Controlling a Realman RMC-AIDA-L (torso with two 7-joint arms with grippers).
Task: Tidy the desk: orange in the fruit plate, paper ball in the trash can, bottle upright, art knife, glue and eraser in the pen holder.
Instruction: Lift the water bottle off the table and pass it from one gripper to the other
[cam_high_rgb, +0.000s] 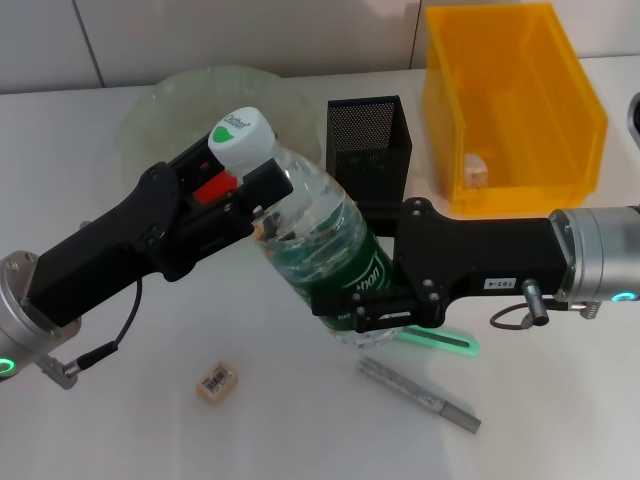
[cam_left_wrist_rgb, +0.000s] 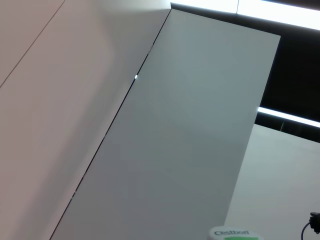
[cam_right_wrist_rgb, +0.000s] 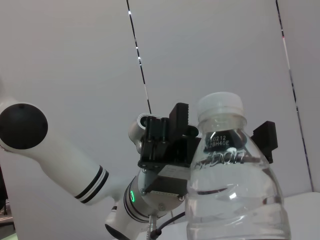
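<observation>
The right arm is holding the water bottle (cam_high_rgb: 318, 240) tilted above the table (cam_high_rgb: 120, 420): left gripper (cam_high_rgb: 243, 196) is open around its neck, right gripper (cam_high_rgb: 372, 308) is grasping the base, just in front of the pen holder (cam_high_rgb: 368, 150).

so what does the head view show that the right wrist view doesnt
Only the head view shows the desk items: eraser, art knife, mesh pen holder, yellow bin, and the right gripper around the bottle's lower body. Both views show the wall seams behind. Both show the bottle and the left gripper at its neck.
</observation>
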